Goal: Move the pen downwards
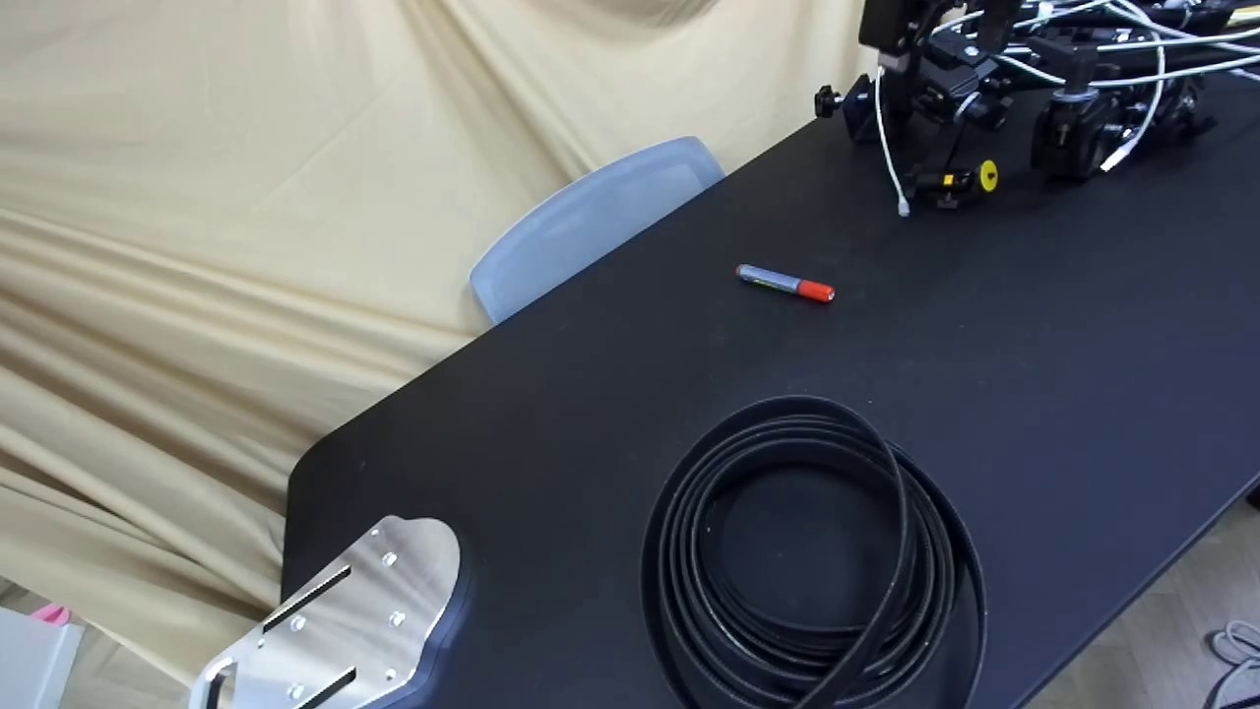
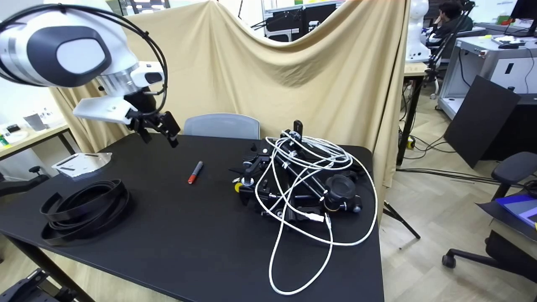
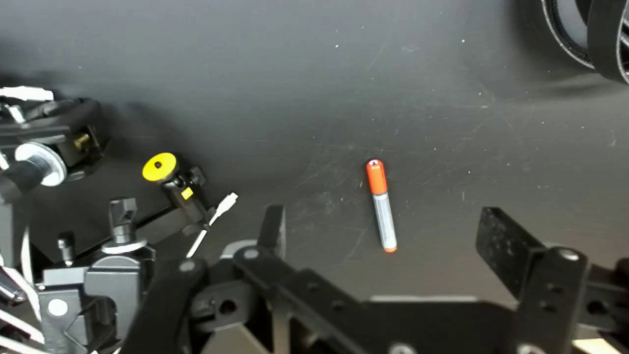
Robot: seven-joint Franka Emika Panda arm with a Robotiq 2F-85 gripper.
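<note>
The pen is a thin marker with a blue-grey body and a red cap. It lies flat on the black table [image 1: 551, 443], and it shows in both exterior views [image 1: 785, 283] [image 2: 195, 172]. In the wrist view the pen [image 3: 382, 206] lies across the middle with its cap toward the top of the picture. My gripper [image 2: 160, 139] hangs above the table, apart from the pen, in an exterior view. In the wrist view the gripper [image 3: 383, 219] is wide open and empty, and the pen shows in the gap between the two fingers, below them on the table.
A big coil of black cable [image 1: 674, 551] lies on the table, also at the wrist view's top right corner [image 3: 604, 39]. Black tripod gear [image 2: 289, 167] with white cables stands near the pen's cap side. A metal plate [image 1: 364, 611] and a grey chair [image 1: 600, 217] are at the edges.
</note>
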